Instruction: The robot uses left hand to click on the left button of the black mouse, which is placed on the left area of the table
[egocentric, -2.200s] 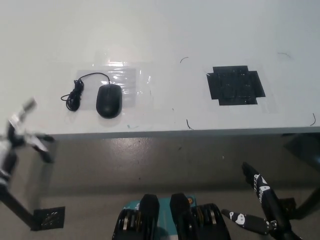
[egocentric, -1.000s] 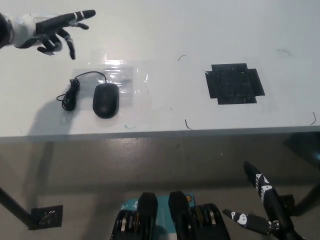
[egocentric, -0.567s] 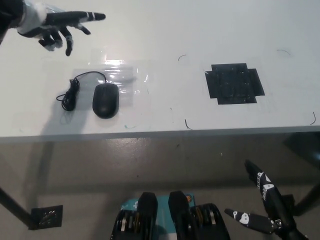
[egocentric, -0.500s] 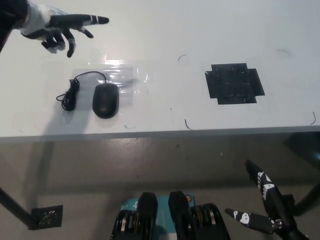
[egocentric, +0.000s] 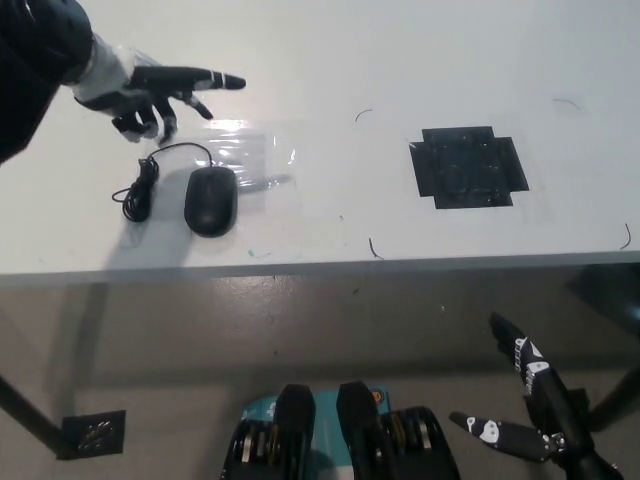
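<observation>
A black mouse (egocentric: 211, 200) lies on the left part of the white table (egocentric: 330, 60), its coiled black cord (egocentric: 143, 188) to its left. My left hand (egocentric: 150, 90) hovers above the table just beyond the mouse, one finger stretched out to the right and the others curled under. It holds nothing and is apart from the mouse. Down at the lower right, below the table edge, my black right hand (egocentric: 530, 410) rests with fingers spread.
A clear plastic sheet (egocentric: 250, 160) is taped under and behind the mouse. A patch of black tape (egocentric: 468, 167) lies on the table's right half. The table's front edge (egocentric: 330, 268) runs across the middle; grey floor lies below it.
My left hand has come up from beside the table, swung over its far left, and now moves right and down toward the mouse. The right hand has barely moved.
</observation>
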